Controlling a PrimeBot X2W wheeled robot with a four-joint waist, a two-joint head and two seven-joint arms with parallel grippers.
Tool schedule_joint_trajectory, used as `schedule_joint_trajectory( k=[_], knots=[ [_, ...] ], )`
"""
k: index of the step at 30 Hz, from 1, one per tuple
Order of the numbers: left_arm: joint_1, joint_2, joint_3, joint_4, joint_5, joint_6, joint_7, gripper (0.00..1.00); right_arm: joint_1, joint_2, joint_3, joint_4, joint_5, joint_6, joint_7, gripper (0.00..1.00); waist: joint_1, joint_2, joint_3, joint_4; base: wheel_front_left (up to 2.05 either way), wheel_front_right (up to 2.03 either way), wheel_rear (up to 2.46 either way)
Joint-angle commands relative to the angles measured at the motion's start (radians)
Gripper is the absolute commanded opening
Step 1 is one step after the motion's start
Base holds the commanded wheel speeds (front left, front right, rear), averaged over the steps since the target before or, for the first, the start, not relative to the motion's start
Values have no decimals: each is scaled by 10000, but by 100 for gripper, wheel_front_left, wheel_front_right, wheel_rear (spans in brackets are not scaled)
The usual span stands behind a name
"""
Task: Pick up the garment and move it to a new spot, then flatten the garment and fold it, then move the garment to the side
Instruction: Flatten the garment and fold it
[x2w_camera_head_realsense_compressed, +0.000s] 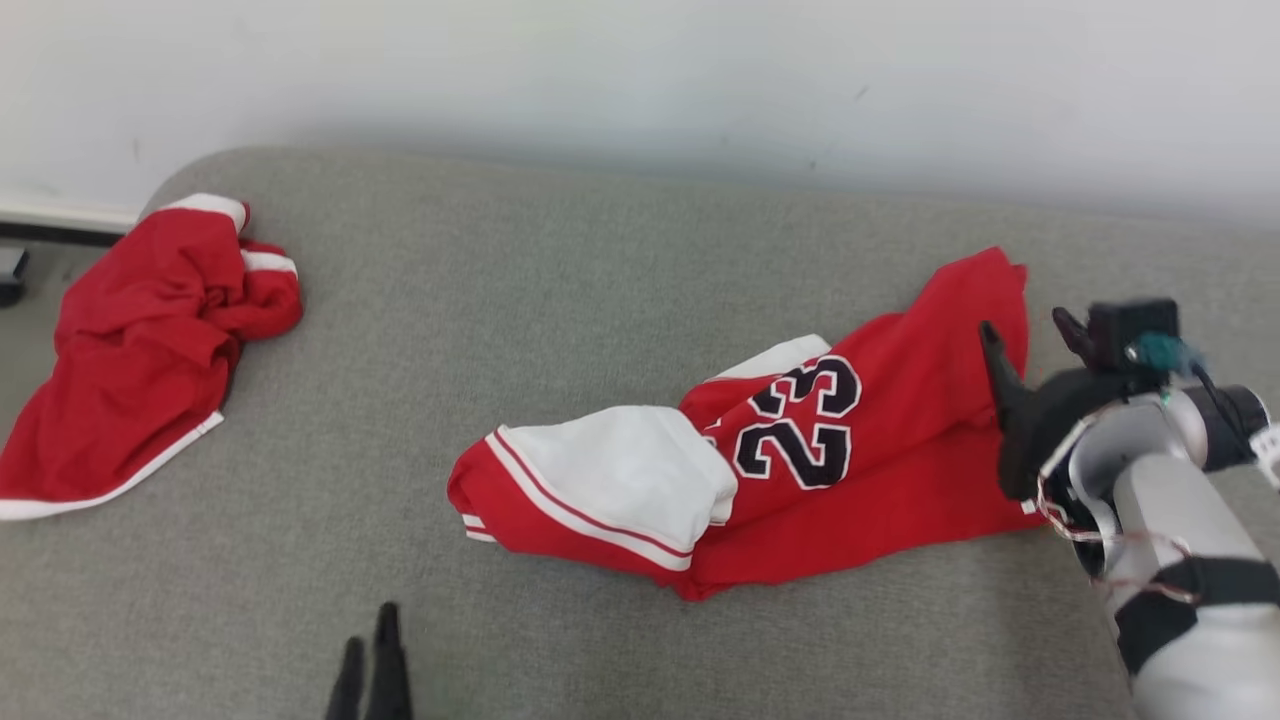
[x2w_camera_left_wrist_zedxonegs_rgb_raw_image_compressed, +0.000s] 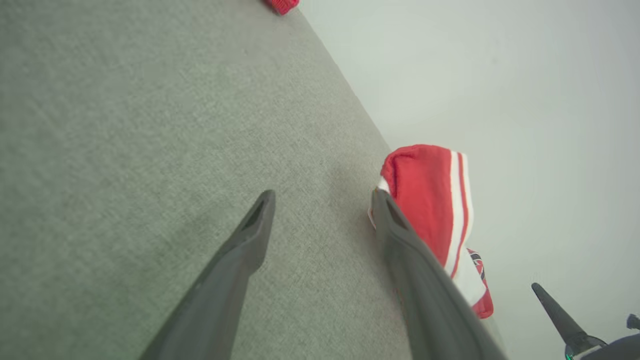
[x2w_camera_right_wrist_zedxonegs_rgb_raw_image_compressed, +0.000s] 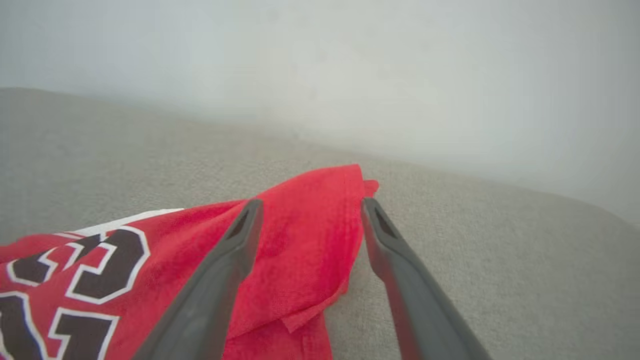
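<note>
The garment (x2w_camera_head_realsense_compressed: 800, 450) is a red jersey with white trim and a dark "23". It lies crumpled on the grey padded surface (x2w_camera_head_realsense_compressed: 600, 280), right of centre. My right gripper (x2w_camera_head_realsense_compressed: 1025, 328) hovers open over the jersey's right end. In the right wrist view its fingers (x2w_camera_right_wrist_zedxonegs_rgb_raw_image_compressed: 310, 205) straddle the red corner of the garment (x2w_camera_right_wrist_zedxonegs_rgb_raw_image_compressed: 300, 235) with nothing gripped. My left gripper (x2w_camera_head_realsense_compressed: 368, 635) is low at the front edge, left of the jersey. In the left wrist view it (x2w_camera_left_wrist_zedxonegs_rgb_raw_image_compressed: 322, 195) stands open over bare surface, with the folded striped end of the garment (x2w_camera_left_wrist_zedxonegs_rgb_raw_image_compressed: 425, 200) just beyond one finger.
A second red garment with white trim (x2w_camera_head_realsense_compressed: 140, 350) lies bunched at the surface's far left, and its edge (x2w_camera_left_wrist_zedxonegs_rgb_raw_image_compressed: 282, 5) shows at the top of the left wrist view. A pale wall (x2w_camera_head_realsense_compressed: 640, 80) runs behind the surface. Bare grey surface lies between the two garments.
</note>
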Motion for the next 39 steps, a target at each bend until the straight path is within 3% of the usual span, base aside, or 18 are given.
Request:
schedule_joint_trajectory(
  k=[1, 5, 8, 14, 20, 29, 39],
  knots=[
    [401, 30, 392, -172, 520, -12, -30, 100, 604, -45, -109, -604, 203, 11, -532, 100, 0, -1, -665, -451, 0, 0, 0],
    [1030, 16, 1009, -911, 1871, -12, -30, 100, 2454, 365, -465, -2404, 477, 11, -1476, 100, 0, -1, -1131, -739, 0, 0, 0],
    [1152, 192, 790, -1417, 3463, -12, -30, 100, 4503, 1097, -614, -4319, 172, 11, -2037, 100, 0, -1, -1520, -1041, 0, 0, 0],
    [1430, 244, 781, -1786, 5789, 166, -30, 100, 7018, 2012, -747, -6213, -326, 11, -2577, 100, 0, -1, -1729, -1678, 0, 0, 0],
    [1718, 96, 982, -2017, 7444, 486, -30, 100, 8126, 2156, -524, -6609, 68, 11, -2652, 100, 0, -1, -1764, -2101, 0, 0, 0],
    [1029, 50, 272, -1592, 8612, 328, -30, 100, 7976, 2168, -403, -6856, 217, 11, -2418, 100, 0, -1, -1689, -2266, 0, 0, 0],
    [-1308, 327, -1324, 778, 10498, 420, 1365, 100, 7982, 2169, -296, -6981, 433, 11, -2119, 100, 0, -1, -1401, -2750, 0, 0, 0]
  ],
)
